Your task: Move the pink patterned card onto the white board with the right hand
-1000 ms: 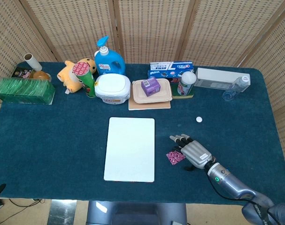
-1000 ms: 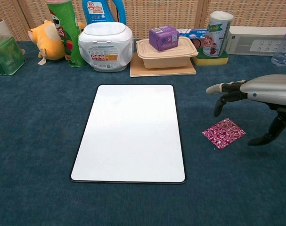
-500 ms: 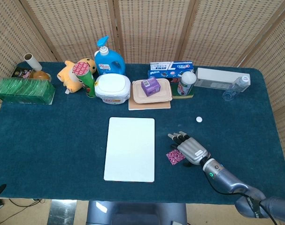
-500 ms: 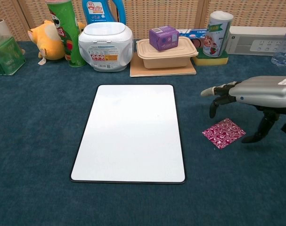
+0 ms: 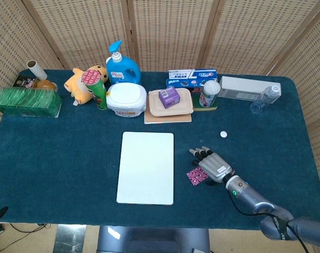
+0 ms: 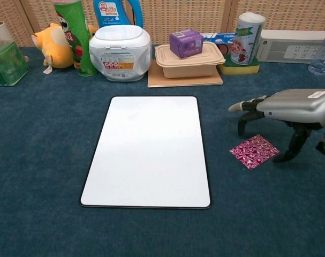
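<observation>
Blue table (image 6: pixel 39 160); chest-view gap, hand (image 6: pixel 282 110) above card (image 6: pixel 254 151).

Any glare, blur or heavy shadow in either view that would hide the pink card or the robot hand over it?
Head view: even, soft light; the white board is bright but not blown out; the pink patterned card is small, partly covered by the right robot hand. Chest view: sharp, with no motion blur on the hand; the card lies fully visible, only a faint shadow beside it.
</observation>
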Controlling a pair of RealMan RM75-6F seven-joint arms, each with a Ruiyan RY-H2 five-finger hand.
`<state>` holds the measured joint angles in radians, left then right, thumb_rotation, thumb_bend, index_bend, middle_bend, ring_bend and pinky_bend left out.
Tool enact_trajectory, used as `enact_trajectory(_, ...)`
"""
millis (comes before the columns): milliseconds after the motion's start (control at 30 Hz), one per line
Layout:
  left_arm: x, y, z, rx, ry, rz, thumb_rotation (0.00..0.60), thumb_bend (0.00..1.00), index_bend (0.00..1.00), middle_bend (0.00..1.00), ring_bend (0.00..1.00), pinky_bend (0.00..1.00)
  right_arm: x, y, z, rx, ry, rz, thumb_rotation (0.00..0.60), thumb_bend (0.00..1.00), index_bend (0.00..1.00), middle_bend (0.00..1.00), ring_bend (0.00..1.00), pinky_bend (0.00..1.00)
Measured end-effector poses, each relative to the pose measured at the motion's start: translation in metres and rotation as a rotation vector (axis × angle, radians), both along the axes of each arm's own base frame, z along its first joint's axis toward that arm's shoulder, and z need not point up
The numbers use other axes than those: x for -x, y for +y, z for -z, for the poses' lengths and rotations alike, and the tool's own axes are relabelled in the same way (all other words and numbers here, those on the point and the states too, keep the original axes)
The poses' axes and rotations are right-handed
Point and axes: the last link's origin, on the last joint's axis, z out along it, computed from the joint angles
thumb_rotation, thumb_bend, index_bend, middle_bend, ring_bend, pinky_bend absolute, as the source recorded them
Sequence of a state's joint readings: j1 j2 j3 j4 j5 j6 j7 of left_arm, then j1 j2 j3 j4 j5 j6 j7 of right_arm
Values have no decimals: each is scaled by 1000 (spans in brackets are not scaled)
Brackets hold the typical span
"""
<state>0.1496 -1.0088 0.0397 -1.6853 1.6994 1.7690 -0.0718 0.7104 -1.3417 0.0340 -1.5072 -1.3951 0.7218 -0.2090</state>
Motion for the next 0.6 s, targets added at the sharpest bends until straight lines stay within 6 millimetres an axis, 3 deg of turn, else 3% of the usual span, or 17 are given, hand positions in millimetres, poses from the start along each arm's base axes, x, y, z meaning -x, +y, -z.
enact_trajectory(600, 0, 1, 0, 0, -3, -5, 600, 48, 0, 0, 0, 24, 4, -7, 8, -3, 15, 15, 600, 267, 283, 0, 0, 0)
